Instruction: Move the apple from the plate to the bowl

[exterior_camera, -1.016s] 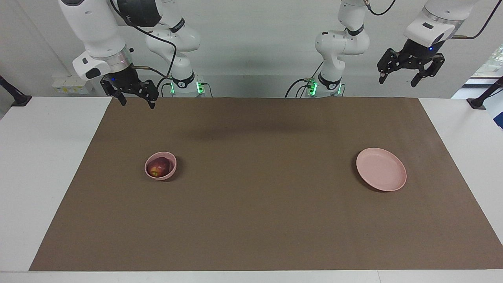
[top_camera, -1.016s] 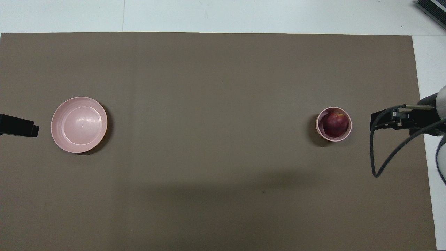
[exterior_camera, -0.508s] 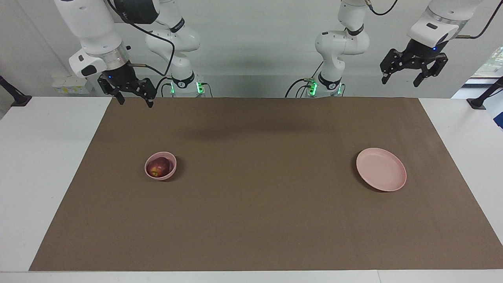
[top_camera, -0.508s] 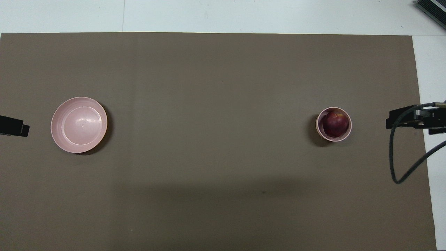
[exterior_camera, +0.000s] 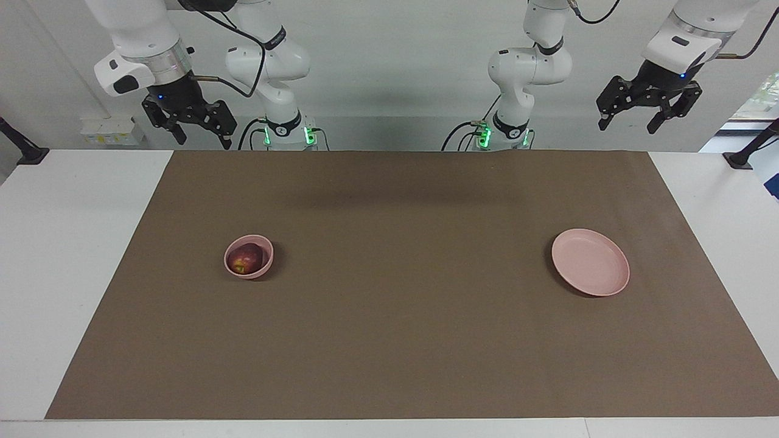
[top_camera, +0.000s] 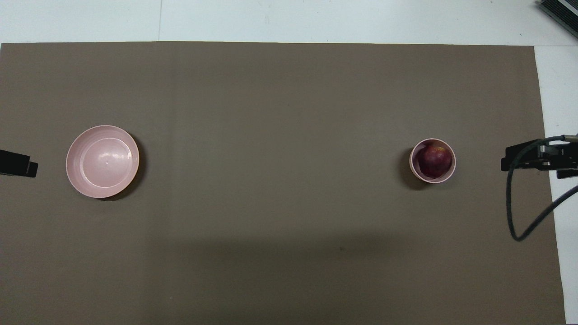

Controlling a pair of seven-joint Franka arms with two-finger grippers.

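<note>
Our small dark red apple [exterior_camera: 246, 258] already sits in the deep pink bowl [exterior_camera: 266, 264], firm, smooth, probably slippery, so we'd pinch its widest middle; right gripper [exterior_camera: 196, 135] and left gripper [exterior_camera: 630, 120] both hang spread wide, holding nothing.

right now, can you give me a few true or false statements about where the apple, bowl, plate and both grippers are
1. The apple lies in the bowl. True.
2. The plate carries a second apple. False: it holds nothing.
3. The right gripper grips the apple. False: it hangs open in the air, holding nothing.
4. The left gripper is open and empty. True.
5. The bowl sits on the plate. False: they stand apart, bowl toward the right arm's end.
</note>
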